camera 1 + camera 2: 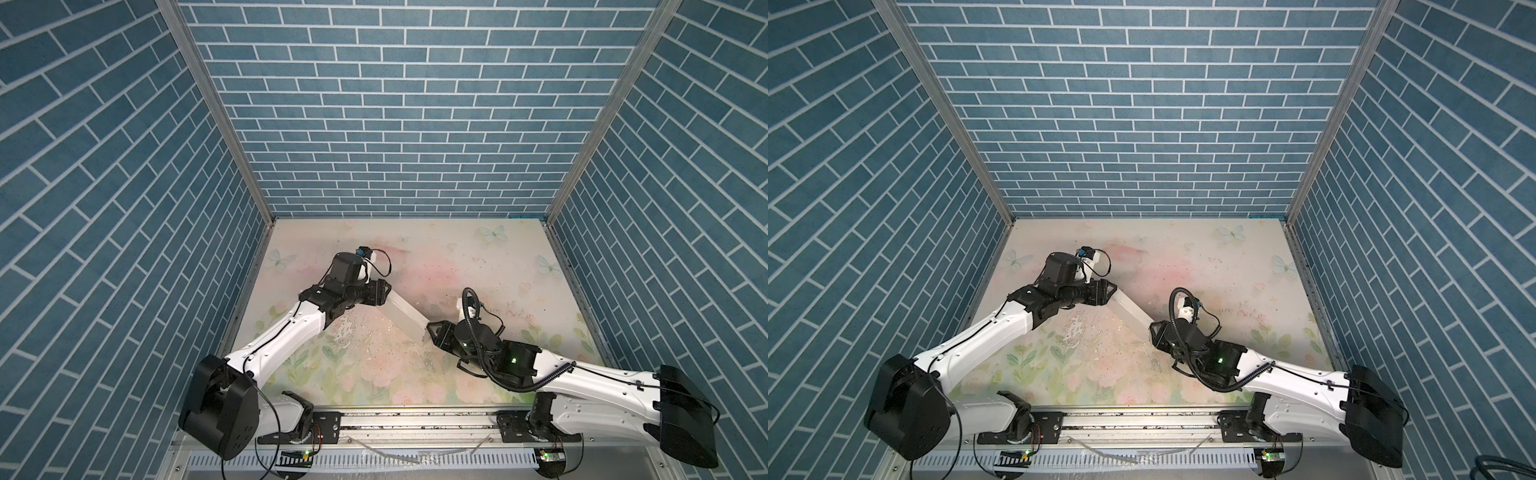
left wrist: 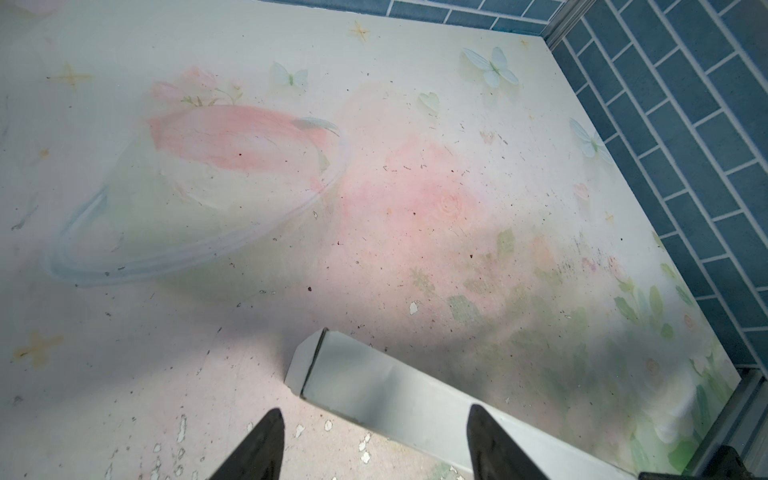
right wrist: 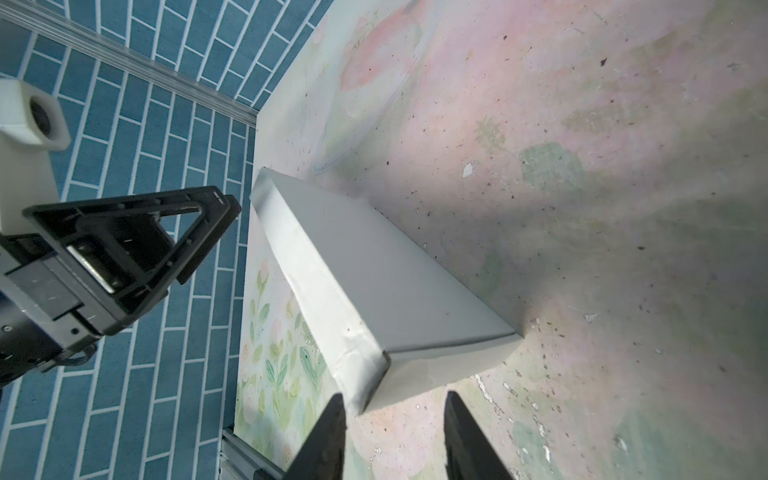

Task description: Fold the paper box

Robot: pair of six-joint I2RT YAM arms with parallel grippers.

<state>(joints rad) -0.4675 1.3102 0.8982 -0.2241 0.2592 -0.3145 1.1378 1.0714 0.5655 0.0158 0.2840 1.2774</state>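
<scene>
Since both grippers stand with their jaws apart and hold nothing, I judge the step in hand to be closing in on the two ends of a box that looks closed up. The right gripper (image 3: 395, 394) has its fingertips just short of one end of the paper box (image 3: 374, 282), with a creased corner sitting between them. The left gripper (image 2: 374, 410) straddles the opposite end; one finger overlaps the box's side in its wrist view, and I cannot tell whether it touches. In both top views the paper box lies between the two grippers near the middle of the table (image 1: 457, 266), well clear of every edge, its length running from the far left corner toward the near right one. To do this well, I want each gripper brought in carefully on its end of the box and closed there, and I watch the creased corner in case it springs open.
</scene>
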